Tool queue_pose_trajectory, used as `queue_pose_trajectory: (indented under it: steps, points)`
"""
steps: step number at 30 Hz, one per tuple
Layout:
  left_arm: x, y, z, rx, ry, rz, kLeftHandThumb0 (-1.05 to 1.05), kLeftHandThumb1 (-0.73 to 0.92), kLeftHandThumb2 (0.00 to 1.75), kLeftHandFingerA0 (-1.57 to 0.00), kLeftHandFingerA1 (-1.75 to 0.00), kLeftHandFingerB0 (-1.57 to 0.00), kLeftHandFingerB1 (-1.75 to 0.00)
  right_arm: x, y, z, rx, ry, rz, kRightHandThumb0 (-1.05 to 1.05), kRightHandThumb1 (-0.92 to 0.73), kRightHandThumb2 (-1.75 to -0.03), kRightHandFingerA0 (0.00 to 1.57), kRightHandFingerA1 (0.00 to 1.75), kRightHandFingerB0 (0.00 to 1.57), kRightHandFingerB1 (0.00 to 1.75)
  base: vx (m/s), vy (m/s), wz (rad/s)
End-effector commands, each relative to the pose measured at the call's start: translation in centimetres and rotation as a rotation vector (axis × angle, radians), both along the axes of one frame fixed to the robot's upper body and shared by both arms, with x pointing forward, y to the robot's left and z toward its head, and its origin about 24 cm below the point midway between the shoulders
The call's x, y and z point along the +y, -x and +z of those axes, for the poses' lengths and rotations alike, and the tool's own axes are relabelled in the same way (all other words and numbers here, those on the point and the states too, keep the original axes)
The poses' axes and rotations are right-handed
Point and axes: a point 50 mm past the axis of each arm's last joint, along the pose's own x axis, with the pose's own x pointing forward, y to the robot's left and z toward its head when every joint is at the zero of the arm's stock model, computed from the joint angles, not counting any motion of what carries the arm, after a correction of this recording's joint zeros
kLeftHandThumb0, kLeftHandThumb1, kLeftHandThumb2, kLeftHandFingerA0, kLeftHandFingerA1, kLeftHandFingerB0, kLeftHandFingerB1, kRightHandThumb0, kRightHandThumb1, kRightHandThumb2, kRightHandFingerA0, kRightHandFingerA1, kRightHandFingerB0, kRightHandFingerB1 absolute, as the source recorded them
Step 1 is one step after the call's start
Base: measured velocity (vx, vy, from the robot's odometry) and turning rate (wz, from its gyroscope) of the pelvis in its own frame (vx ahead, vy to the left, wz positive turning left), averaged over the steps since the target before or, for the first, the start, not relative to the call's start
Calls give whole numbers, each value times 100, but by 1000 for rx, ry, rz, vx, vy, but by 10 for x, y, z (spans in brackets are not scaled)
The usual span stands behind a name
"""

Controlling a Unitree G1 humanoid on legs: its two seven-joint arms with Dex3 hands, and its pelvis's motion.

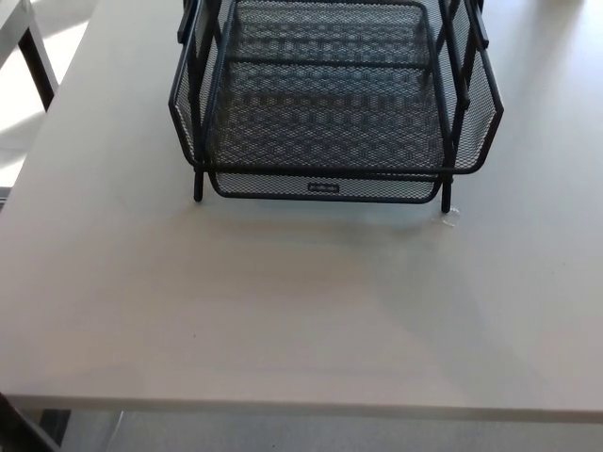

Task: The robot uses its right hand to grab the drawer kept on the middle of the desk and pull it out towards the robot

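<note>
While neither hand shows in the head view, the black mesh drawer (pixel 325 184) sits in its wire rack (pixel 476 104) at the far middle of the pale desk (pixel 283 311). It looks light, stiff and open-weave; its front lip, by the small label, seems the likeliest hold.

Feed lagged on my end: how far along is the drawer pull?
The pull looks done: the mesh drawer sits pulled out towards me from its black rack on the desk. Nothing is in hand; neither robot hand shows. Reaching, gripping the drawer front and pulling are all done.
</note>
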Motion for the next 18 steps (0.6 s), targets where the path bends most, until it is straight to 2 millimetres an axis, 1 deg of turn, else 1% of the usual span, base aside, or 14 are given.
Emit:
queue_pose_trajectory:
  steps: [1,2,3,5,6,8,9,10,11,12,13,14,15,18]
  points:
    - [6,4,1,-15,-11,17,-33,60,58,-78,-83,-74,-55,-65,44,22,-89,-36,-161,-99,-59,-98,0,0,9,26,0,0,0]
    - [6,4,1,-18,-11,17,-33,60,58,-79,-83,-75,-55,-73,47,21,-85,-41,-198,-98,-59,-98,0,4,11,21,0,0,0]
    - [6,4,1,-24,-6,17,-34,60,58,-79,-86,-75,-57,-94,55,18,-117,-54,-292,-102,-64,-101,0,0,9,29,0,0,0]
    - [6,3,3,-22,-9,17,-34,61,58,-77,-85,-74,-58,-111,59,15,-157,-61,-340,-102,-67,-104,0,0,5,23,0,0,0]
    - [6,3,3,-24,-6,17,-33,60,58,-78,-85,-75,-57,-131,66,10,-192,-85,-401,-88,-63,-104,1,16,5,34,0,0,0]
    - [7,3,2,-26,-3,18,-33,60,58,-78,-85,-75,-57,-138,69,8,-206,-92,-420,-88,-63,-104,1,16,5,34,0,0,0]
    - [7,2,2,-22,-11,20,-33,60,58,-79,-84,-75,-56,-158,77,0,-243,-89,-506,-90,-90,-67,3,33,12,34,0,0,0]
    - [7,3,2,-21,-12,23,-32,60,58,-78,-82,-75,-55,-165,79,-3,-256,-89,-535,-89,-89,-67,6,35,15,33,0,0,0]
    - [8,3,2,-25,-6,30,-30,59,57,-80,-82,-76,-54,-175,81,-9,-269,-93,-571,-87,-69,-105,3,45,9,45,0,0,0]
    - [8,3,2,-25,-4,30,-30,59,57,-80,-82,-76,-54,-184,84,-15,-274,-110,-614,-89,-70,-107,3,46,13,46,0,0,0]
    - [7,2,1,-19,-11,26,-31,60,58,-79,-81,-75,-54,-191,89,-20,-289,-125,-645,-89,-86,-66,15,41,26,34,0,0,0]
    - [7,2,1,-18,-9,25,-33,59,58,-79,-84,-76,-55,-195,91,-24,-304,-124,-658,-88,-88,-67,18,45,26,35,0,0,0]
    - [6,2,2,-21,-6,22,-33,60,58,-79,-84,-75,-55,-202,95,-31,-316,-127,-686,-87,-83,-65,16,51,25,38,0,0,0]
    - [6,2,2,-25,-11,12,-32,60,58,-79,-84,-75,-55,-215,105,-48,-287,-190,-778,-86,-82,-65,11,55,22,41,0,0,0]
